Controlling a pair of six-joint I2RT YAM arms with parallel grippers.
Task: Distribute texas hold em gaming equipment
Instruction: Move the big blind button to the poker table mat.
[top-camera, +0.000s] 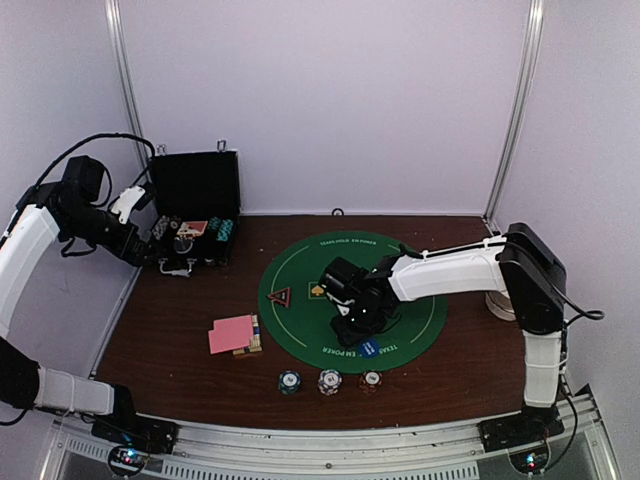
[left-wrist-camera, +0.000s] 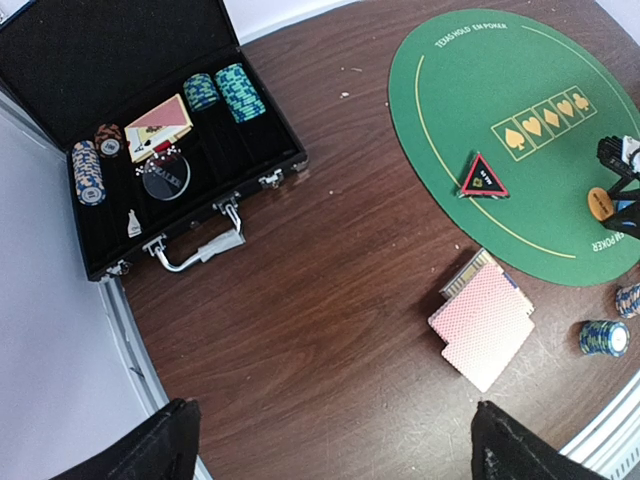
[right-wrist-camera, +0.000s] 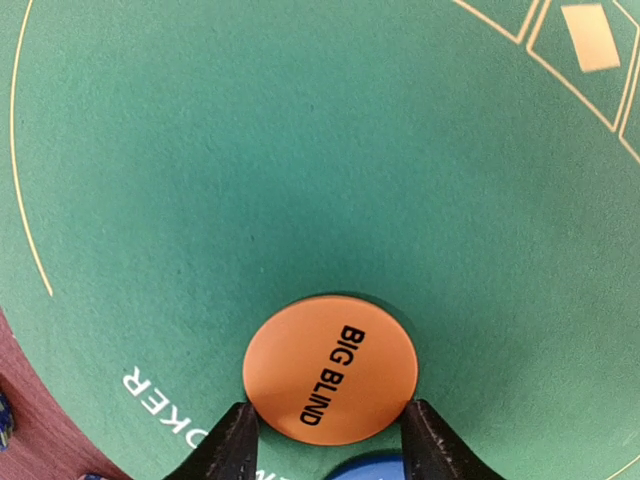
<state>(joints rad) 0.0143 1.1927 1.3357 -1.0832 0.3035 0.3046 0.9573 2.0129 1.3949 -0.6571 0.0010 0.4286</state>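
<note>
My right gripper (right-wrist-camera: 328, 408) is shut on the orange disc (right-wrist-camera: 330, 368), marked BIG BLIND, its fingers (right-wrist-camera: 225, 445) pressing both edges just above the green mat (right-wrist-camera: 200, 150). The blue disc (right-wrist-camera: 360, 470) lies right below it and also shows in the top view (top-camera: 369, 348). The red-black triangular marker (top-camera: 279, 296) lies on the mat's left part. Pink-backed cards (top-camera: 231, 334) lie on the wood left of the mat. Three small stacks of striped chips (top-camera: 329, 381) stand in front of the mat. My left gripper (left-wrist-camera: 335, 440) is open and empty, high above the table near the case.
The black hinged case (left-wrist-camera: 90, 60) stands open at the back left, holding more chips (left-wrist-camera: 240, 92), cards (left-wrist-camera: 160, 125) and a clear disc. A yellow-blue card box (left-wrist-camera: 466, 272) lies under the pink cards. A pale cylinder (top-camera: 497, 303) stands by the right arm.
</note>
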